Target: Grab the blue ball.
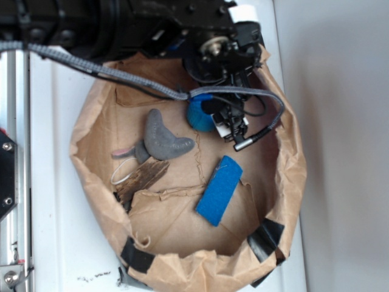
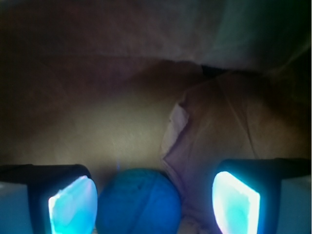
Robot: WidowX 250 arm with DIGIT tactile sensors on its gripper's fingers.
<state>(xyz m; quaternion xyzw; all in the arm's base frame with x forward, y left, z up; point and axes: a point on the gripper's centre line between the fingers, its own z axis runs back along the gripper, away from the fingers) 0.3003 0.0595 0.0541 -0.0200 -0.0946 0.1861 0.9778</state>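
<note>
Claw (image 2: 153, 204) spread wide, holding nothing. Blue ball (image 2: 139, 202) sits between pads, nearer left-frame pad (image 2: 73, 204), near paper bag's (image 1: 97, 201) top wall.

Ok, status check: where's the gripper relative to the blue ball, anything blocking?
Gripper open, fingers either side of blue ball. Ball off-centre, nearer one finger. Not yet gripped. Nothing between the fingers but the ball; paper bag wall close beside it.
</note>
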